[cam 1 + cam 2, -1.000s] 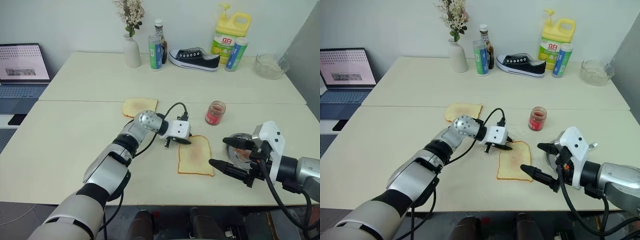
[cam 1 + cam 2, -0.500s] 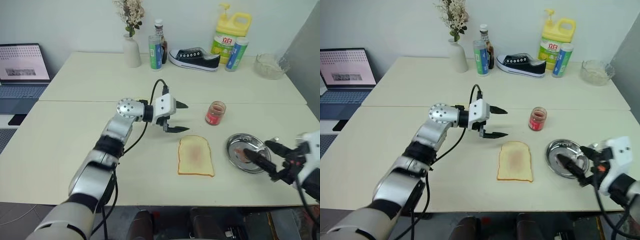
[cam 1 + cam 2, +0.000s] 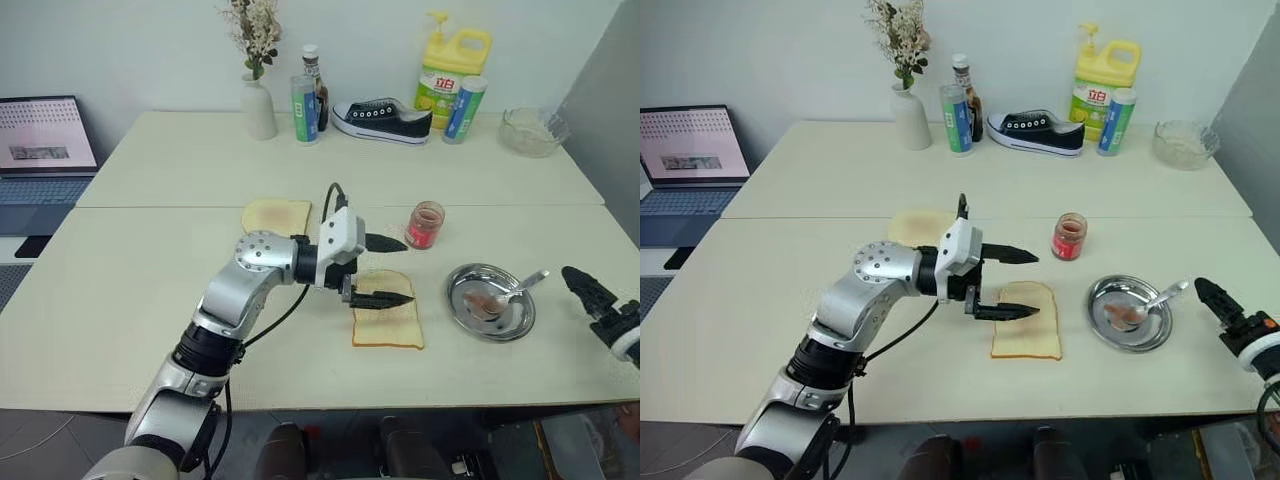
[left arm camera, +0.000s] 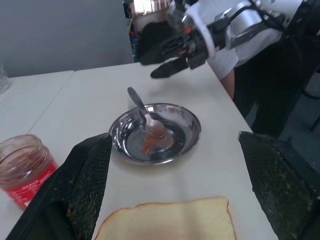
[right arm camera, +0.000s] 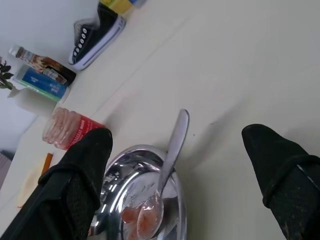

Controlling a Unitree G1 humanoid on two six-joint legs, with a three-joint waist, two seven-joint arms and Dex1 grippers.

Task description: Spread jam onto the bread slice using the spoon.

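1. Head views: the bread slice (image 3: 387, 318) lies flat on the pale surface (image 3: 130, 290), toasted face up with a pinkish-brown centre. The left claw (image 3: 395, 270) hangs over the slice's far edge, its two black fingers wide apart and holding nothing. A round steel plate (image 3: 491, 301) sits well to the right of the slice; the spoon (image 3: 508, 293) lies in it, bowl among a reddish smear of jam, handle resting over the plate's far-right rim. The jam jar (image 3: 425, 225) stands upright beyond the slice, between slice and plate. A second, paler slice (image 3: 277, 215) lies beyond the bread slice to its left. The right claw (image 3: 1223, 305) is at the surface's right edge, right of the plate and apart from it.

2. Left wrist view: the left claw's fingers (image 4: 87, 187) stand far apart, empty. Between them show the slice's edge (image 4: 170, 221) and the plate (image 4: 192, 131) with the spoon (image 4: 142, 111) and a jam smear; the jam jar (image 4: 24, 169) is outside them, left of the left finger. The right claw (image 4: 167, 62) hangs beyond the plate.

3. Right wrist view: the right claw's fingers (image 5: 82, 172) are spread wide, gripping nothing. The spoon (image 5: 167, 170) rests in the plate (image 5: 112, 200), clear of both fingers, and the jar (image 5: 67, 129) stands just past the plate. A sneaker (image 5: 97, 35) and bottles (image 5: 42, 72) stand farther off.
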